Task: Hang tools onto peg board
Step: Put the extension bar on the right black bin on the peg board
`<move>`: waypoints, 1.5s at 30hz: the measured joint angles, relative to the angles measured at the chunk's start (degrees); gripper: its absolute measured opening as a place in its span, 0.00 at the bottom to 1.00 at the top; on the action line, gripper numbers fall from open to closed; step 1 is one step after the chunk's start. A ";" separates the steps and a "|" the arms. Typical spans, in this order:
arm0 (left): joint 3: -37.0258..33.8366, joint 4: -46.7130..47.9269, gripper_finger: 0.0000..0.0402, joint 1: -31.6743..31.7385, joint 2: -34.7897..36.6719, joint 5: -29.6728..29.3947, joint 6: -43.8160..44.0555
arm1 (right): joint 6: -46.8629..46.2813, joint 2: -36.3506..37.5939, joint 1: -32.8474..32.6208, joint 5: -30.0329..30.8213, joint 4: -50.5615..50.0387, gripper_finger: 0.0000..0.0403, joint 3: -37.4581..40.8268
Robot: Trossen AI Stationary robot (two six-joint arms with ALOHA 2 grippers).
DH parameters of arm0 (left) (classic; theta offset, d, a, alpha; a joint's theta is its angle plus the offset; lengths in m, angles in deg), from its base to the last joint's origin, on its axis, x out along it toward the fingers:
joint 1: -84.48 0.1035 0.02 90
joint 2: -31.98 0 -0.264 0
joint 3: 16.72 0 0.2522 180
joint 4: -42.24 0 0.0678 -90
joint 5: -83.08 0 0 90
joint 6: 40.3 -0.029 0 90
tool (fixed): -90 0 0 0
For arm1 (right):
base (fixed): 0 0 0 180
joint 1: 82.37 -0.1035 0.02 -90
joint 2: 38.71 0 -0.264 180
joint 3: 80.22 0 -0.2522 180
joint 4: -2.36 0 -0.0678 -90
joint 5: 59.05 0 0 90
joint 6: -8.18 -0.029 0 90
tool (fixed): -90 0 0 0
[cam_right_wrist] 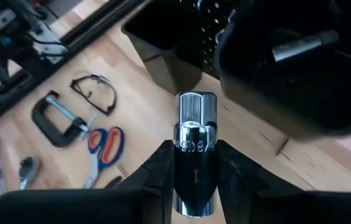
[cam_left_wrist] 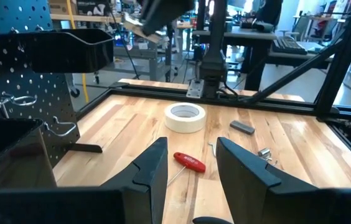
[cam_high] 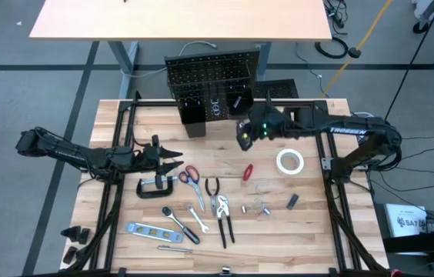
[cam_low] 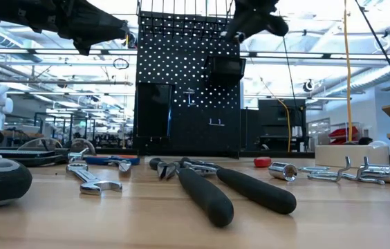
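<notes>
High view showed the worktop (cam_high: 309, 231) of pale wood planks with the peg board (cam_high: 211, 81) standing upright at its far edge, black bins (cam_high: 192, 111) hung low on its face. The right arm reached across toward the board, its right gripper (cam_right_wrist: 195, 163) raised above the worktop just in front of the bins, jaws clamped on a chrome socket (cam_right_wrist: 195, 158). The socket's long axis ran straight out between the fingers, its hexagonal end pointing away from the wrist toward the bins. The left gripper (cam_left_wrist: 191, 171) hovered over the worktop's left side beside the safety glasses (cam_high: 171, 157), jaws apart and holding nothing.

The remaining tools lay flat and well apart from the board. The blue-grey level (cam_high: 148, 229) lay along the near edge, the black C-clamp (cam_high: 155, 186) beside the red-handled scissors (cam_high: 189, 176), and the silver-jawed pliers (cam_high: 221, 215) pointed their handles toward the near edge. The white tape roll (cam_high: 289, 161) sat to the right, the red screwdriver (cam_high: 247, 171) between it and the scissors.
</notes>
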 joint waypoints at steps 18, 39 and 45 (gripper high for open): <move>0.00 -0.12 0.33 0.01 0.00 0.00 -0.17 | 4.84 -0.11 11.56 -2.29 5.46 0.20 0.00; 0.00 -0.05 0.33 0.00 0.00 0.00 -1.30 | 7.83 -2.79 13.91 -1.84 6.40 0.20 0.11; 0.00 0.23 0.33 0.00 0.02 0.00 -1.38 | 7.72 -2.71 14.03 -1.74 6.51 0.22 0.11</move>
